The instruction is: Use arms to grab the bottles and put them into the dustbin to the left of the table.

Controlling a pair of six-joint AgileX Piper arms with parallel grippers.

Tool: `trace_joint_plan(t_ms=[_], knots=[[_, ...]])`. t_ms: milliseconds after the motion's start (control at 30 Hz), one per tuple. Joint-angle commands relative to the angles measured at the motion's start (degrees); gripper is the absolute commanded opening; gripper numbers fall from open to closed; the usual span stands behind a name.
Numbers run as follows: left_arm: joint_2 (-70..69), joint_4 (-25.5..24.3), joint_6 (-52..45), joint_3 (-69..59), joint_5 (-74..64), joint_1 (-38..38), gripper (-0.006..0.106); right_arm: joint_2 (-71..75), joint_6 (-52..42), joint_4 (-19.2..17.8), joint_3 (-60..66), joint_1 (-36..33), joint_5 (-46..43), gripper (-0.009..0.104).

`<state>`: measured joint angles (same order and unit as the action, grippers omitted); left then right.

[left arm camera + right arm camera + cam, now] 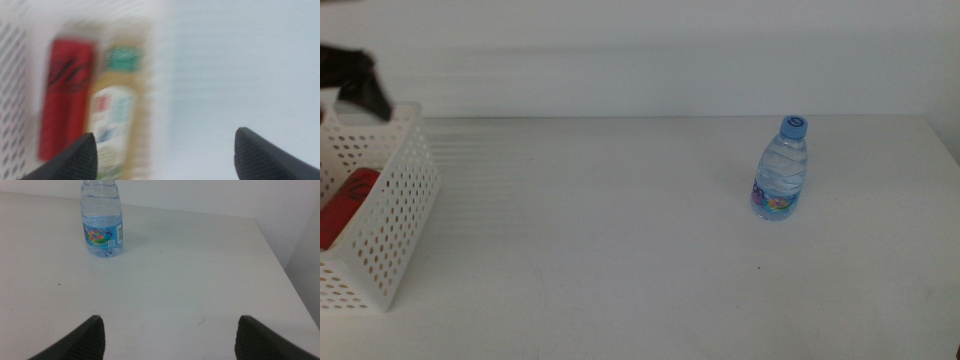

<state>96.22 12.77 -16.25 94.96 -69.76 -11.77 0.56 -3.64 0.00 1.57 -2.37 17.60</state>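
White table (620, 250), 1 upright water bottle (781, 170), perforated dustbin (395, 220) at left edge

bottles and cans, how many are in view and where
3. The water bottle stands upright on the table, right side. The red can and yellow tea bottle lie side by side inside the dustbin at left.

No wording can be made out anywhere. The water bottle (102, 222), at upper left of the right wrist frame, carries a blue label with a colourful pattern and a small white barcode patch, its print too small to read. In the blurred left wrist frame, the red can (66, 97) shows dark script and the tea bottle (114, 107) a green-and-white label, both illegible
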Motion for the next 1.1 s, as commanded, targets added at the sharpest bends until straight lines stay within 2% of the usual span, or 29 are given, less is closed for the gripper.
trace_joint_plan(t_ms=[0,267,400,667,833,933,1067], knots=[[-7.7,3.6,-2.8,-0.3,4.1,3.9,0.09,1.6,-0.9,0.0,-0.4,0.3,-4.2,0.068],[-23.8,3.5,-2.8,-12.5,17.6,19.1,0.09,1.6,-0.9,0.0,-0.4,0.3,-4.2,0.068],[-34.4,1.2,-3.5,-20.8,24.3,27.5,0.09,1.6,-0.9,0.0,-0.4,0.3,-4.2,0.068],[-51.8,1.0,-3.1,-39.6,27.1,35.5,0.09,1.6,-0.9,0.0,-0.4,0.3,-4.2,0.068],[-60.6,-1.2,4.4,-52.9,32.2,44.8,0.09,1.6,-0.9,0.0,-0.4,0.3,-4.2,0.068],[-64.3,-3.2,10.8,-61.0,40.3,50.6,0.09,1.6,-0.9,0.0,-0.4,0.3,-4.2,0.068],[-68.3,-5.4,12.0,-68.1,51.7,54.7,0.09,1.6,-0.9,0.0,-0.4,0.3,-4.2,0.068]])
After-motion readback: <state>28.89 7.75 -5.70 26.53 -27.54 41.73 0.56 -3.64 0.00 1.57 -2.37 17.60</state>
